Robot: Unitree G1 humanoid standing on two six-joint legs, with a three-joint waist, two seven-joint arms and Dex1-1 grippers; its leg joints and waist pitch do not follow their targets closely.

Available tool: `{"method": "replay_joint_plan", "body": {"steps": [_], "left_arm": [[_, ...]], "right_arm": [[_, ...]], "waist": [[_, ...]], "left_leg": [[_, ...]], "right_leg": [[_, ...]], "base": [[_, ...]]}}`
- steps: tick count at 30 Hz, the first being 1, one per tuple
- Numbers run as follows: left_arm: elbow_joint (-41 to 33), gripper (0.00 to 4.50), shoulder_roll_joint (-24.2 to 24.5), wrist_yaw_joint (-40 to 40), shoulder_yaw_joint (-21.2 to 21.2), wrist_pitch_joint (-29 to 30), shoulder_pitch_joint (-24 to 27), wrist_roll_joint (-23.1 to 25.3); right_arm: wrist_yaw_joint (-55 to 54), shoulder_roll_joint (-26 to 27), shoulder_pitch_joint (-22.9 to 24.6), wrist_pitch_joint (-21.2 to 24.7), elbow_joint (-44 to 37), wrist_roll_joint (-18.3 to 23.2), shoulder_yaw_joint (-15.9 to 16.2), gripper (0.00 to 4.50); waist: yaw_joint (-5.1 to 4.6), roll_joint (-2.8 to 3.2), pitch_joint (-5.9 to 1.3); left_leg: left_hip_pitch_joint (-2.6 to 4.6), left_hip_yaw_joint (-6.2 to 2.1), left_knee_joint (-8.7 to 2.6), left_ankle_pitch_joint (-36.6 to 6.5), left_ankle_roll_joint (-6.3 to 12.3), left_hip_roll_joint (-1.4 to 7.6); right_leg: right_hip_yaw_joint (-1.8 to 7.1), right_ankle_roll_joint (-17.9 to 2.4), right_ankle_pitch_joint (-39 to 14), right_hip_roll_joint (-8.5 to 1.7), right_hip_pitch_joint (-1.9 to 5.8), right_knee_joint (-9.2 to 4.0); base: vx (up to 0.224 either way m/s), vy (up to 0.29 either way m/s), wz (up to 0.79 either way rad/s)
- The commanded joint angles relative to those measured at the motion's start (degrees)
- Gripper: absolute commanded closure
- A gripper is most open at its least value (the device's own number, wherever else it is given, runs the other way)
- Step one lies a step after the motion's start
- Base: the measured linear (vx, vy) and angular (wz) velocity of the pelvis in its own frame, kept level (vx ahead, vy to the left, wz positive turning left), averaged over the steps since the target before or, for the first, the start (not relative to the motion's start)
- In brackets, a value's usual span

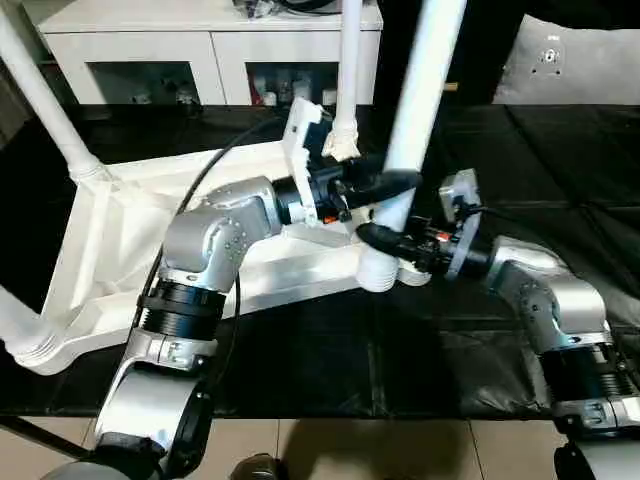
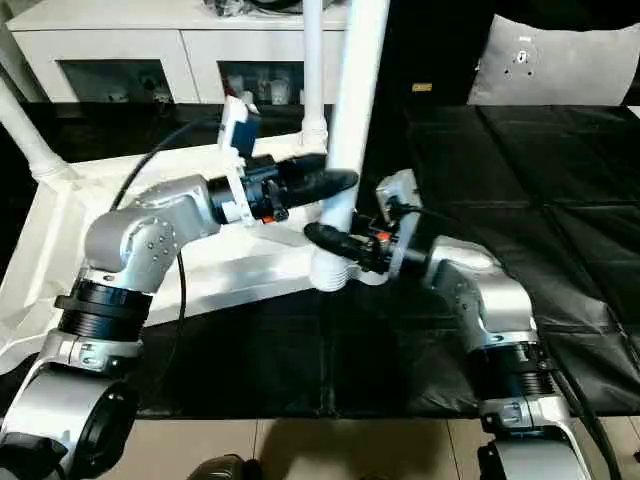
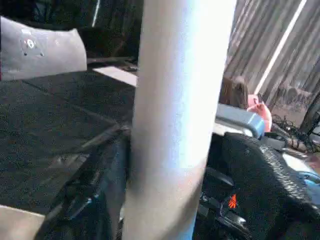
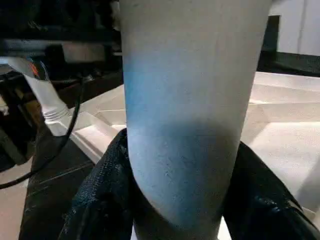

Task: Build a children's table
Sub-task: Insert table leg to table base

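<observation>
The children's table lies upside down across the left and middle of the head views, its ribbed white underside facing up on the black-covered counter. One leg rises from the corner socket at the upper left of the frame, another stands at the far corner near the top centre, and the base of a third shows at the lower left edge.

The fourth leg stands nearly upright at the centre of the frame, tilted slightly, with its lower end at the near right corner socket; whether it is fully seated cannot be told.

The right gripper reaches in from the right and grips this leg low down, just above the socket; in the right wrist view its black fingers press on both sides of the white tube. The left gripper comes in from the left, a little higher on the same leg. In the left wrist view its fingers stand on either side of the tube, and the one that is clearly seen stands off from it, so the grip looks loosened rather than clamped.

Beyond the counter, along the top left of the frame, stands a white cabinet with open shelves. A grey panel sits at the upper right.
</observation>
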Motion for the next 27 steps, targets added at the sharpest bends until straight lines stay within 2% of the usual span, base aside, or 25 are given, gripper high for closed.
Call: {"method": "replay_joint_plan", "body": {"steps": [1,2,3,4,6,7,9,10,12,14,19,25,27], "left_arm": [[-0.2,1.00,0.0,1.7,0.0,-0.7,0.0,1.0],[0.1,1.00,-0.2,2.1,0.3,-0.6,-0.1,0.8],[0.4,1.34,-0.4,2.4,1.1,-0.3,-0.3,0.2],[0.5,1.47,-0.5,2.5,1.5,-0.1,-0.4,-0.2],[0.5,1.40,-0.5,2.5,1.8,0.0,-0.4,-0.5],[0.4,1.57,-0.7,3.0,2.2,0.1,-0.5,-0.7],[0.5,2.00,-0.8,3.4,2.2,0.0,-0.4,-0.7],[0.5,1.87,-0.9,3.7,2.3,-0.1,-0.4,-0.9],[0.4,1.94,-1.2,4.3,2.7,-0.1,-0.3,-1.6],[0.0,2.40,-1.3,4.4,2.5,0.4,-0.1,-1.8],[-0.4,2.59,-1.6,4.9,2.3,0.8,0.2,-1.5],[-0.8,2.63,-1.3,5.7,1.4,0.4,0.5,-0.4],[-1.4,2.63,-0.8,5.9,0.4,-0.2,0.7,0.5]], "right_arm": [[0.3,0.1,-0.2,0.0,-1.1,-0.3,0.0,2.66],[0.3,0.1,-0.3,-0.1,-1.0,-0.4,0.0,2.66],[0.2,0.1,-0.4,-0.2,-0.9,-0.4,-0.1,2.66],[0.2,0.1,-0.4,-0.2,-0.9,-0.4,-0.1,2.66],[0.2,0.1,-0.4,-0.2,-0.9,-0.3,-0.1,2.66],[0.2,0.2,-0.4,-0.4,-1.0,-0.1,-0.1,2.66],[0.1,0.2,-0.4,-0.5,-1.0,0.0,-0.1,2.66],[0.1,0.2,-0.3,-0.6,-0.9,0.0,-0.1,2.66],[0.0,0.2,-0.4,-0.6,-0.8,0.0,-0.1,2.66],[-0.1,0.2,-0.4,-0.8,-0.7,-0.2,-0.1,2.66],[-0.3,0.0,-0.6,-1.0,-0.4,-0.6,-0.1,2.66],[-0.8,-0.3,-0.8,-1.2,-0.1,-1.2,0.0,2.66],[-0.9,-0.3,-1.0,0.3,0.2,-0.5,-0.3,2.10]], "waist": [[0.05,-0.94,-4.32],[0.18,-0.93,-4.36],[0.22,-0.95,-4.39],[0.34,-0.97,-4.43],[0.41,-0.98,-4.46],[0.41,-1.15,-4.52],[0.42,-1.05,-4.54],[0.49,-1.04,-4.57],[0.55,-1.02,-4.55],[0.50,-1.21,-4.54],[0.50,-1.15,-4.49],[0.50,-1.26,-4.57],[0.48,-1.23,-4.59]], "left_leg": [[1.52,-1.40,-3.51,-7.7,4.17,3.61],[1.56,-1.39,-3.48,-7.4,4.14,3.60],[1.54,-1.40,-3.46,-7.2,4.13,3.60],[1.52,-1.37,-3.38,-6.7,4.27,3.54],[1.49,-1.33,-3.31,-6.3,4.46,3.48],[1.43,-1.33,-3.26,-5.8,4.81,3.46],[1.44,-1.34,-3.20,-5.6,5.10,3.47],[1.41,-1.33,-3.14,-5.5,5.20,3.44],[1.44,-1.32,-3.13,-5.5,5.25,3.48],[1.37,-1.33,-3.15,-5.7,5.27,3.46],[1.45,-1.32,-3.13,-6.2,4.88,3.42],[1.36,-1.30,-3.02,-5.3,5.19,3.39],[1.38,-1.35,-3.05,-5.2,5.36,3.44]], "right_leg": [[2.54,-11.9,-8.6,-4.51,3.07,-3.96],[2.54,-11.8,-8.1,-4.49,3.03,-3.93],[2.55,-11.9,-7.7,-4.49,3.06,-3.83],[2.55,-12.0,-7.0,-4.51,3.09,-3.78],[2.54,-12.2,-6.3,-4.52,3.09,-3.72],[2.52,-12.3,-5.5,-4.49,3.15,-3.61],[2.50,-12.4,-5.0,-4.47,3.10,-3.53],[2.51,-12.4,-4.9,-4.52,3.14,-3.52],[2.49,-12.5,-5.1,-4.49,3.09,-3.54],[2.47,-12.5,-5.3,-4.45,3.13,-3.52],[2.50,-11.8,-7.2,-4.49,3.09,-3.70],[2.50,-11.9,-6.1,-4.47,3.13,-3.51],[2.48,-11.8,-6.1,-4.42,3.13,-3.52]], "base": [[0.000,0.000,0.00],[0.000,0.000,0.00],[0.000,0.000,0.00],[0.000,0.000,0.00],[0.000,0.000,0.00],[0.000,0.000,0.00],[0.000,0.000,0.00],[0.000,0.000,0.00],[0.000,0.000,0.00],[0.000,0.000,0.00],[0.000,0.000,0.00],[0.000,0.000,0.00],[0.000,0.000,0.00]]}}
